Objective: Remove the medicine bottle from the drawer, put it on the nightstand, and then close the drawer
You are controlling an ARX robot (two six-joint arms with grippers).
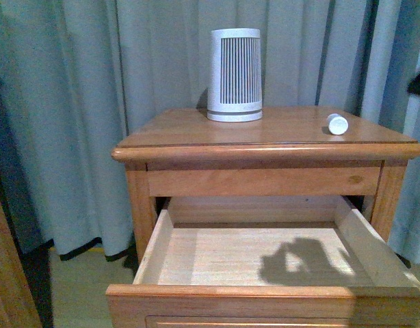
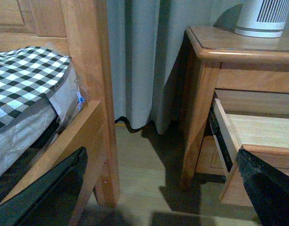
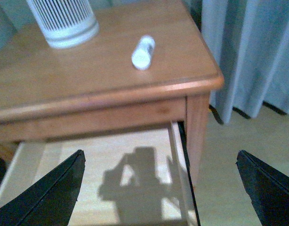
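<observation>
The small white medicine bottle (image 1: 337, 124) (image 3: 143, 52) lies on its side on the nightstand (image 1: 196, 130) top, near the right edge. Below it the upper drawer (image 1: 265, 297) stands pulled out, its pale wood floor (image 3: 111, 155) bare but for a gripper's shadow. My right gripper (image 3: 161, 188) hangs open above the drawer's right side (image 3: 178, 165), nothing between its fingers, short of the bottle. My left gripper (image 2: 161, 188) is open too, low over the floor between the bed and the nightstand's left leg (image 2: 196, 117). Part of my right gripper shows at the right edge of the front view.
A ribbed white-grey tapered appliance (image 1: 234, 75) (image 3: 63, 21) stands at the back of the nightstand top. A wooden bed frame (image 2: 88, 70) with checked bedding (image 2: 22, 75) is to the left. Grey curtains (image 1: 73, 102) hang behind.
</observation>
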